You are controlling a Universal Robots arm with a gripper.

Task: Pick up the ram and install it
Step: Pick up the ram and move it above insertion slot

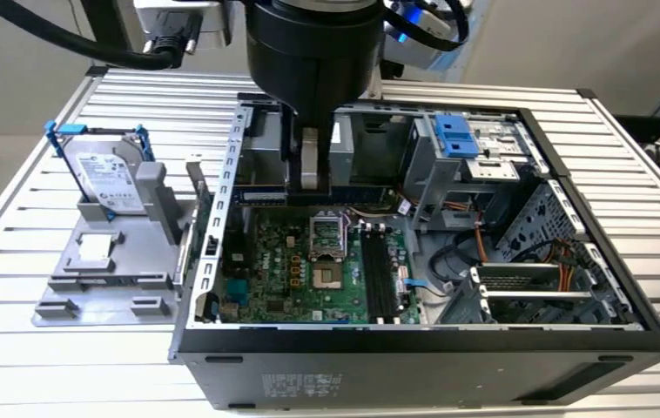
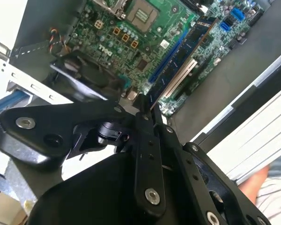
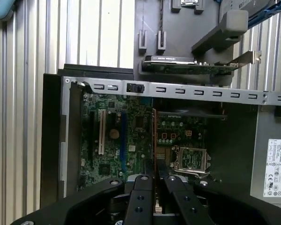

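My gripper (image 1: pixel 320 183) hangs above the open computer case, over the back part of the green motherboard (image 1: pixel 306 270). It is shut on the ram (image 1: pixel 371 193), a long thin stick held level between the fingers. In the second wrist view the ram (image 2: pixel 192 42) runs out from the gripper (image 2: pixel 147 110), showing its row of dark chips above the board. The first wrist view has the ram (image 3: pixel 153 140) edge-on as a thin line ahead of the gripper (image 3: pixel 154 177). The long black slots (image 1: pixel 379 279) lie lower down, toward the case's front wall.
A silver hard drive in a blue frame (image 1: pixel 104 178) stands on a grey fixture (image 1: pixel 110 261) at the exterior view's left. The case walls (image 1: pixel 423 344), drive bays (image 1: pixel 469 144) and cables (image 1: pixel 481 244) hem in the board. A card (image 3: pixel 178 65) rests on the fixture.
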